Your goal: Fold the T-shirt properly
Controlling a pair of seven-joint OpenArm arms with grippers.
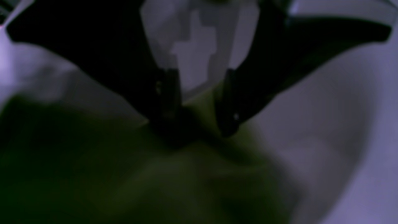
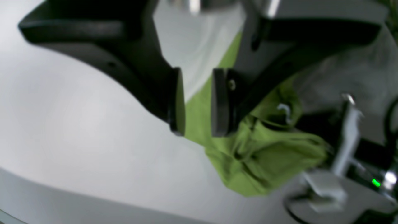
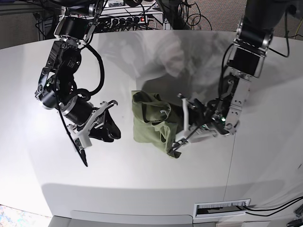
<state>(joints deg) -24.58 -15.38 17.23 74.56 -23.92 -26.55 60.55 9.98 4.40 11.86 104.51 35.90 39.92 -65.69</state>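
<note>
The T-shirt (image 3: 149, 118) lies crumpled in a green heap at the middle of the white table (image 3: 142, 184). My left gripper (image 3: 179, 126) is low over the heap's right edge. In the left wrist view its fingertips (image 1: 228, 124) stand apart on the T-shirt (image 1: 124, 174), the left gripper (image 1: 200, 130) open, a ridge of cloth rising between the jaws. My right gripper (image 3: 113, 122) hovers left of the heap, clear of the cloth. In the right wrist view, the right gripper (image 2: 197, 130) is open and empty, with the T-shirt (image 2: 264, 155) beyond its pads.
Cables and power strips (image 3: 137, 19) crowd the table's far edge. A slotted vent (image 3: 221, 206) sits in the near right edge. A seam (image 3: 232, 165) runs down the table on the right.
</note>
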